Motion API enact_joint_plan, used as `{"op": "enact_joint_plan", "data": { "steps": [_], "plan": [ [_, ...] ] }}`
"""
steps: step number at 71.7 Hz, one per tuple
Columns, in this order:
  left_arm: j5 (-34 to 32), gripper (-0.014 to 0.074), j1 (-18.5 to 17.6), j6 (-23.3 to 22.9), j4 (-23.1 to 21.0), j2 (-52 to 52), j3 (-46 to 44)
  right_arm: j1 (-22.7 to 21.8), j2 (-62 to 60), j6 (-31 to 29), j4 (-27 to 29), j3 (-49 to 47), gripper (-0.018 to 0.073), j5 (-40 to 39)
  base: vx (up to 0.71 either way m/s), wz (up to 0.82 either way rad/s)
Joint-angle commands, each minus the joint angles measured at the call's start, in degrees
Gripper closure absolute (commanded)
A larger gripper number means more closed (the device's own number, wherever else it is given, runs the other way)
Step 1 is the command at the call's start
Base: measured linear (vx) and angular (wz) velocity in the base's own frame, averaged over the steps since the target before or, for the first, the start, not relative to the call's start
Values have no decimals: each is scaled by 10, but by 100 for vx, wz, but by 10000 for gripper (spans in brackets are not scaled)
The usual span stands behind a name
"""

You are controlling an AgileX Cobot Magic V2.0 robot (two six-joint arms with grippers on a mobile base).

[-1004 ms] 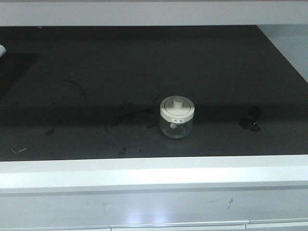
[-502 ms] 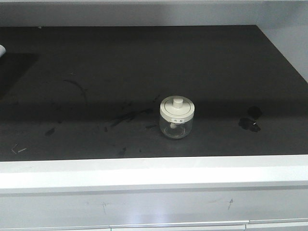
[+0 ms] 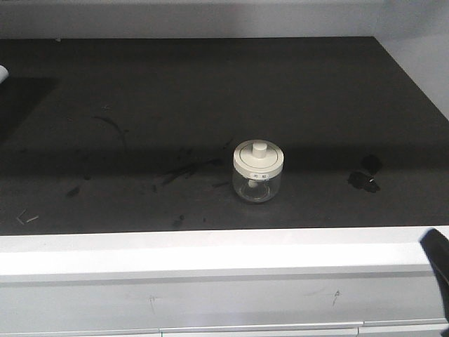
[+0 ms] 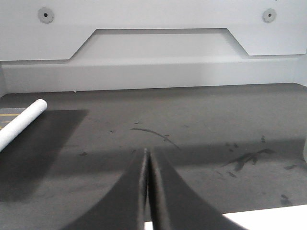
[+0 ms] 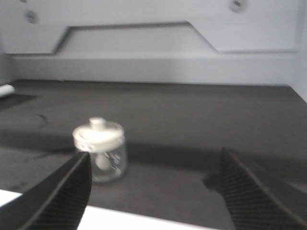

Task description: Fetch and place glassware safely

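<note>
The glassware [image 3: 257, 172], a small squat clear jar with an off-white knobbed lid, stands upright on the dark shelf floor [image 3: 140, 126] a little right of centre, near the front. In the right wrist view the glassware [image 5: 100, 151] sits ahead and to the left, just beyond the left finger. My right gripper [image 5: 154, 153] is open with nothing between its fingers, back over the white front ledge. One dark finger [image 3: 436, 254] of it shows at the lower right of the front view. My left gripper [image 4: 146, 152] is shut on nothing, held back in front of the shelf.
A white front ledge [image 3: 210, 253] runs along the shelf's near edge. White cabinet walls close the back [image 4: 153, 57] and right side [image 3: 421, 63]. A white cylinder [image 4: 21, 122] lies at the far left. Dark scuffs [image 3: 365, 179] mark the floor right of the jar.
A dark finger of the right gripper has come into the lower right corner of the front view. The jar has not moved.
</note>
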Motion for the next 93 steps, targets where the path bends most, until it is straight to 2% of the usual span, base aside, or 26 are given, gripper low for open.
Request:
{"op": "enact_joint_plan", "data": {
  "steps": [1,16,27,41,55,68,93],
  "plan": [
    [-41,603,-4,-3,-4,7,-15,35,68,-11,1,-22,19,-121,0,0],
    [-41,603,-4,-3,-4,7,-15,120,254,-31,-4,-117,19,-170,0,0],
    [-41,603,-4,-3,-4,7,-15,152,388,-52,-2,-202,19,-217,0,0],
    [-41,603,-4,-3,-4,7,-15,152,541,-18,1,-263,19,-308,0,0],
    [-41,603,-4,-3,-4,7,-15,151,650,12,4,-270,19,-420,0,0],
    [-41,603,-4,-3,-4,7,-15,151,725,12,59,-272,19,-492,0,0],
    [-41,603,-4,-3,-4,7,-15,150,799,11,91,-336,19,-456,0,0]
  ]
}}
